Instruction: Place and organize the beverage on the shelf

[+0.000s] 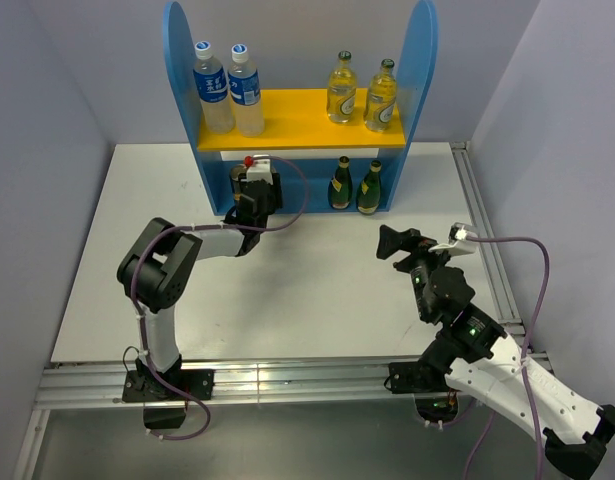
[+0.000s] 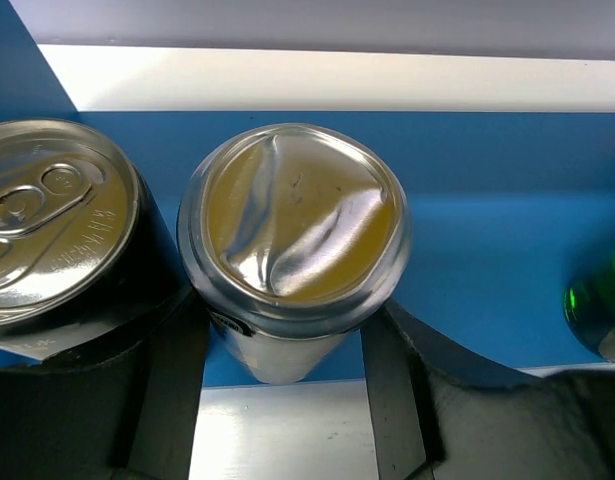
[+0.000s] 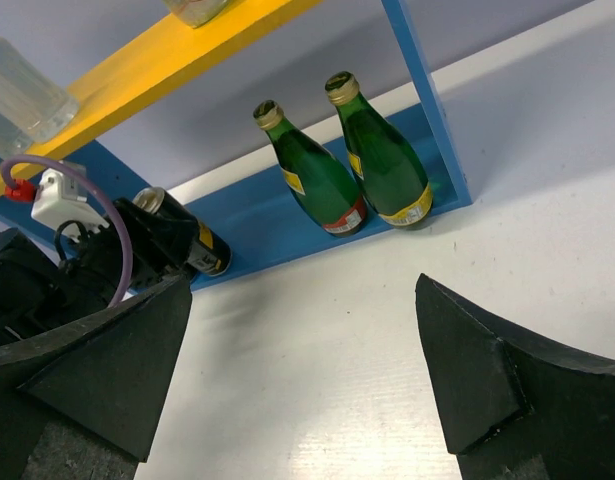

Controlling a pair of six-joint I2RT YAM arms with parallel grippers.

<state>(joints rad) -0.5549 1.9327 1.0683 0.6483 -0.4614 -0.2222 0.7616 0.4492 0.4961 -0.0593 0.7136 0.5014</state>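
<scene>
Left gripper (image 2: 285,330) straddles a can (image 2: 292,225) inside the shelf (image 2: 487,200); whether it pinches is unclear. Backing out askew could topple it onto the neighbouring can (image 2: 57,220).

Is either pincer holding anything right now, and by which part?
Left pincer grips a silver-topped can by its side walls; right pincer is open, holding nothing.

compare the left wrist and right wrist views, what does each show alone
Only left wrist: the tops of a pull-tab can and a dented can, the dented one flanked by the left gripper. Only right wrist: two whole green bottles, the yellow-orange board, the open right gripper. Both: the blue lower compartment, a can, some green glass.
</scene>
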